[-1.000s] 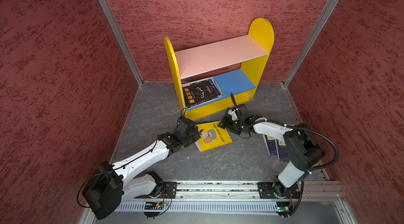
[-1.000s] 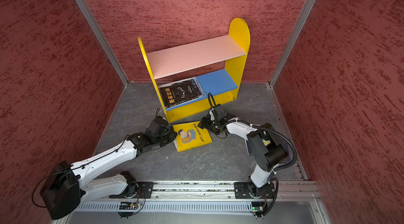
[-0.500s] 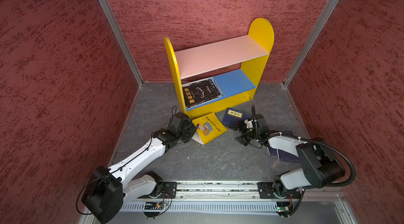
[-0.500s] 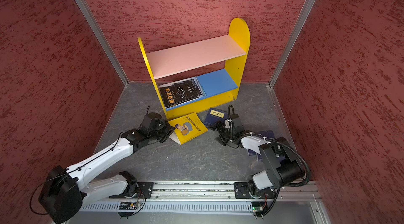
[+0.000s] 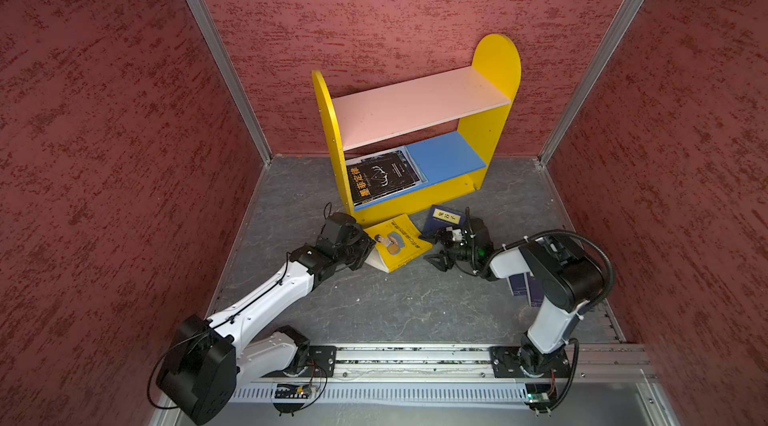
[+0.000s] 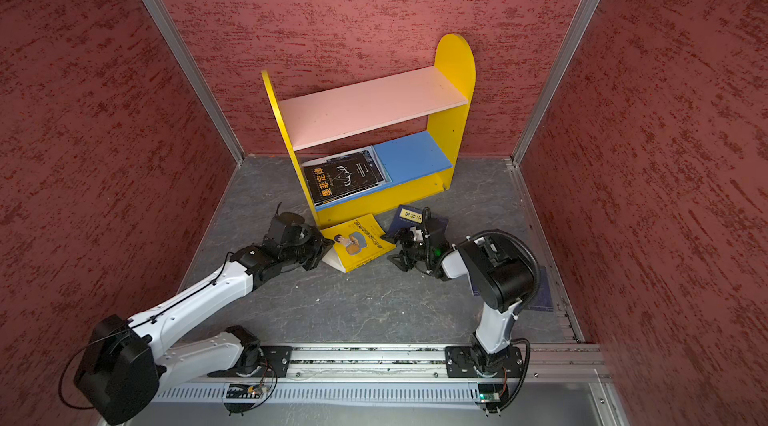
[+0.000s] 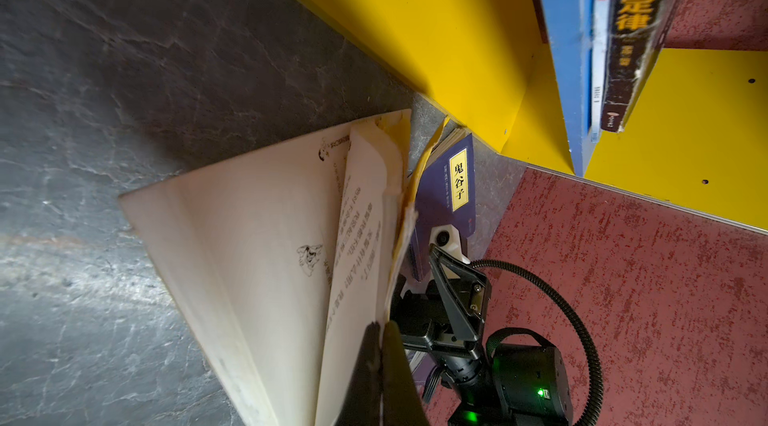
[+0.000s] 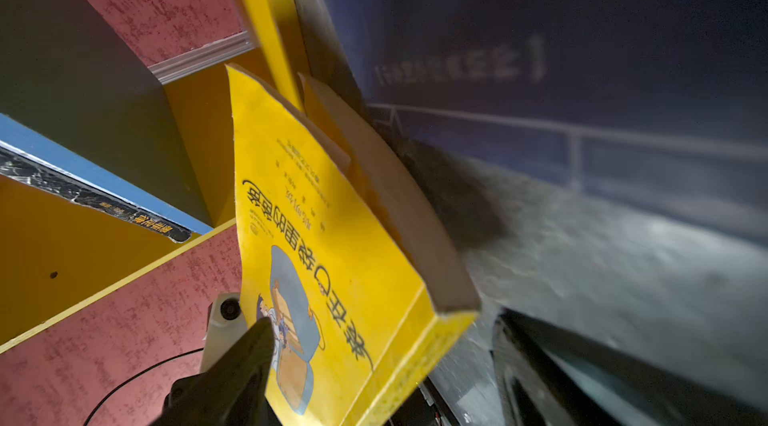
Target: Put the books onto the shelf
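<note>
The yellow book [image 5: 399, 243] is sitting on the floor [image 5: 374, 307] just in front of the shelf [image 5: 415, 197]. It is tipping up on one side, and its pages are fanning open. The left gripper [image 7: 380, 330] is pinching only a few sheets at that lifted side, with its jaws closed on them. The book's other end is pointing at the right gripper [image 5: 440, 247], whose jaws are standing open just beside it. The blue board [image 5: 449, 151] is sitting up behind the book, with room next to the black book [image 5: 380, 178].

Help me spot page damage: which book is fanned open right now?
The yellow cartoon-man book, tilted up with pages splayed in the left claw; the black book and labelled navy book lie closed.
</note>
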### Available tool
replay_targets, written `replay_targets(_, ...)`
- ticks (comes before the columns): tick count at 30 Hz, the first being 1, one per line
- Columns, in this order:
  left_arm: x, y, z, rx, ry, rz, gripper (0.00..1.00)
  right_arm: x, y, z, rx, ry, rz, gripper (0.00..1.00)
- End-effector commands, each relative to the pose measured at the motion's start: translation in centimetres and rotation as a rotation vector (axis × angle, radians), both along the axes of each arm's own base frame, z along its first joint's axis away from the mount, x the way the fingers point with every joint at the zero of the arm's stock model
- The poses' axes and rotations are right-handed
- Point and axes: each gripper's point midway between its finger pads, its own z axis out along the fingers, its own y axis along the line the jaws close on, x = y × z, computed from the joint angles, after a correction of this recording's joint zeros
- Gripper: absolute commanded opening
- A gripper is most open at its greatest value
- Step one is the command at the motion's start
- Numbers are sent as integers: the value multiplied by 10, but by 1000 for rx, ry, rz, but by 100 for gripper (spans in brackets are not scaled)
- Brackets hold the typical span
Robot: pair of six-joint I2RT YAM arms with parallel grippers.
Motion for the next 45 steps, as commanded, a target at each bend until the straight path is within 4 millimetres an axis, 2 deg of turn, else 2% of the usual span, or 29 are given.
replay_targets(1, 3, -2, 3, -42, -9, 12, 0, 13, 13, 20, 111, -42, -33, 73)
replay_targets(4, 2, 0, 2, -41, -3, 22, 0, 19, 15, 23, 116, -58, -41, 59)
replay_targets(6, 1, 2, 1, -43, 3, 26, 0, 22, 16, 24, 106, -68, -37, 45)
replay_targets(9, 0, 4, -1, -40, 13, 30, 0, 26, 17, 28, 96, -92, -34, 30)
replay_targets(10, -1, 5, -1, -39, 15, 30, 3, 27, 17, 29, 94, -97, -37, 27)
replay_targets(14, -4, 9, -4, -41, 20, 34, 27, 31, 15, 35, 88, -113, -56, 15)
replay_targets(16, -7, 14, -4, -35, 21, 43, 43, 31, 15, 38, 85, -117, -56, 12)
replay_targets(17, -9, 17, -5, -29, 23, 49, 58, 31, 14, 40, 80, -121, -55, 12)
replay_targets(18, -12, 21, -6, -19, 31, 58, 70, 30, 14, 44, 74, -128, -49, 7)
replay_targets(20, -18, 30, -7, 4, 40, 74, 82, 30, 12, 52, 51, -142, -38, 5)
replay_targets(24, -29, 47, -5, 52, 40, 90, 93, 31, 6, 80, -76, -230, 27, 5)
replay_targets(30, -30, 54, -1, 13, 30, 78, 100, 29, -12, 132, -288, -340, 109, 8)
replay_targets(32, -22, 52, 8, -13, -13, 62, 99, 28, -18, 145, -279, -339, 102, 8)
replay_targets(34, -15, 48, 20, -30, -62, 32, 99, 25, -21, 176, -240, -389, 82, 8)
replay_targets(36, -7, 41, 37, -44, -126, -15, 99, 23, -25, 198, -225, -418, 67, 8)
replay_targets(41, 10, 15, 88, -113, -327, -156, 99, 25, -46, 253, -219, -506, -28, 10)
replay_targets(45, 14, -3, 130, -203, -485, -248, 99, 34, -56, 286, -145, -574, -135, 10)
